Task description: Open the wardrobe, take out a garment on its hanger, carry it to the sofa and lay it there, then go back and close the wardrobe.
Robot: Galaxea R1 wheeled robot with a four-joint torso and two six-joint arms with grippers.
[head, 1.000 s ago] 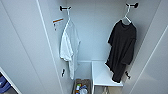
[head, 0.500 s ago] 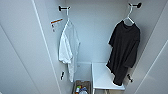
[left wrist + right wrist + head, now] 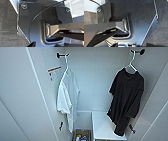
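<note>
The wardrobe [image 3: 100, 79] stands open straight ahead in the head view, its white doors [image 3: 20, 97] swung out to both sides. On the right inside, the garment [image 3: 127, 97], a plain black T-shirt, hangs on its thin white hanger [image 3: 131, 65]. The hanger's hook is over a black wall hook [image 3: 138, 51]. Its hem droops over a white shelf [image 3: 105, 127].
A white T-shirt [image 3: 67, 97] on a like hanger [image 3: 66, 62] hangs from the left black hook [image 3: 60, 55], near an orange-and-white label [image 3: 54, 70]. A small box of items [image 3: 81, 135] sits at the wardrobe's bottom. Both wrist views look down on dark carpet [image 3: 7, 25] [image 3: 161, 31].
The whole head view has drawn slightly closer to the wardrobe's inside, so the camera moved. The two shirts hang as before.
</note>
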